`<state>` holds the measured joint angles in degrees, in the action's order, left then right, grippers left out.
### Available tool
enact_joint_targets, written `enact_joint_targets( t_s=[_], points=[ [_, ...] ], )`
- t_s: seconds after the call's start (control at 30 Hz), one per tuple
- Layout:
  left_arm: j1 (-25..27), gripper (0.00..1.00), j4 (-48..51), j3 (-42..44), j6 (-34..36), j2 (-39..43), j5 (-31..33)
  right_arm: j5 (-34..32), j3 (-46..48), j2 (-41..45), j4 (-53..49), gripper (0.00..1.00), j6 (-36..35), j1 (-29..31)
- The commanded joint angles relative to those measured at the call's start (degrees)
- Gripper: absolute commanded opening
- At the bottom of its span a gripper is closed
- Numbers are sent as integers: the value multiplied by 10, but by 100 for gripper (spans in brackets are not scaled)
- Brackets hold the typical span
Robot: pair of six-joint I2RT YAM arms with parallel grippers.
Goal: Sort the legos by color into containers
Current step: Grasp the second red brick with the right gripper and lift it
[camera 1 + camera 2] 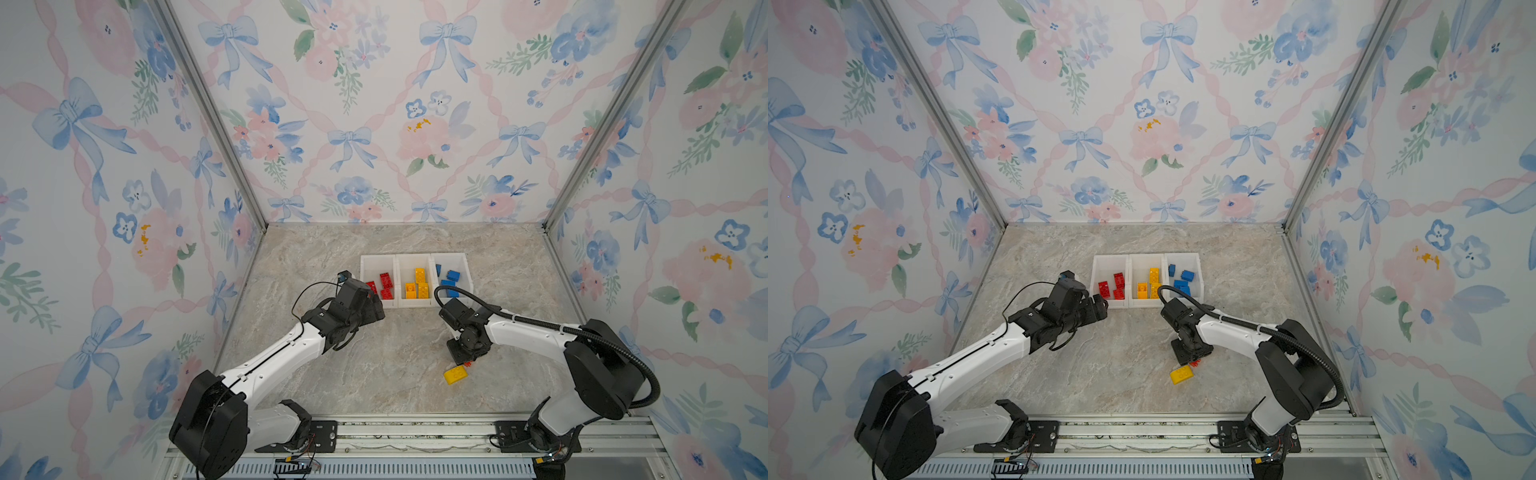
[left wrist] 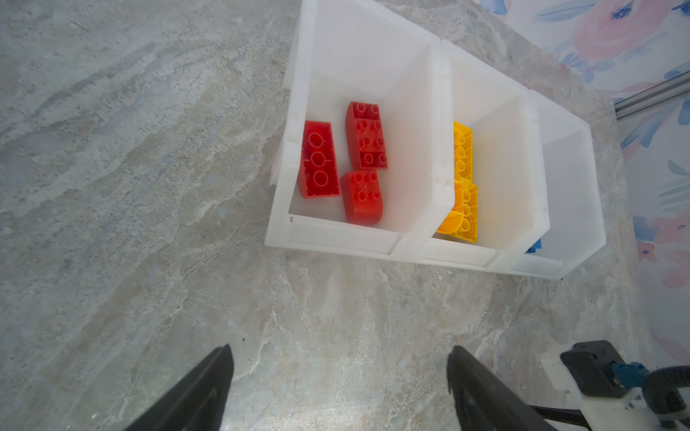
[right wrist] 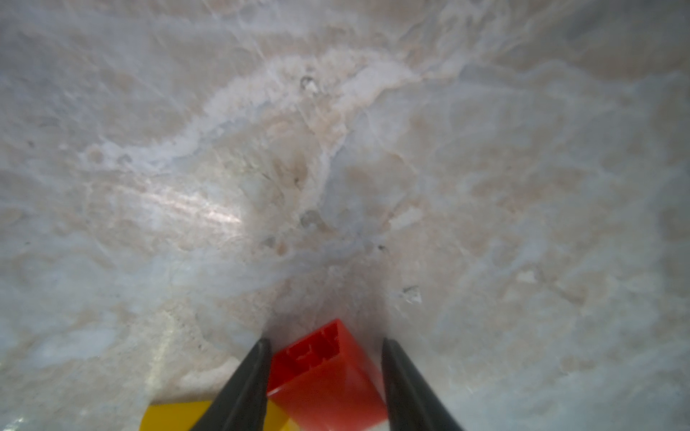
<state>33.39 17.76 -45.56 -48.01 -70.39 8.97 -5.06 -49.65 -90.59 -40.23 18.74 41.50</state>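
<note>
The right hand [image 3: 325, 340], low over the table [image 3: 336, 149], has its fingers closing in on a red lego [image 3: 328, 373] not yet held between them, with a yellow lego [image 3: 168, 416] just beside one finger, while the left hand [image 2: 339, 349] hangs wide open and empty, the containers [image 2: 373, 44] with their sorted legos [image 2: 367, 136] just ahead of its fingertips.

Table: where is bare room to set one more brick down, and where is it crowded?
Free: the table strip between the containers and the back wall, and the wide middle in front of them. Crowded: near the front, where the right gripper is closing on a red brick beside a yellow brick.
</note>
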Motion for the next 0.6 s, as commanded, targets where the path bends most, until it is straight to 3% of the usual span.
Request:
enact_joint_targets(
  t_s=[0.0, 0.27, 0.57],
  points=[
    [2, 92, -3, -16, 13, -7, 2, -6, 24, 7, -35, 50, 16, 10],
    [2, 92, -8, -14, 10, -9, 1, -12, 23, 9, -35, 38, 20, 13],
    [2, 92, -9, -12, 7, -2, 4, -27, 0, 14, -41, 31, 19, 12]
  ],
)
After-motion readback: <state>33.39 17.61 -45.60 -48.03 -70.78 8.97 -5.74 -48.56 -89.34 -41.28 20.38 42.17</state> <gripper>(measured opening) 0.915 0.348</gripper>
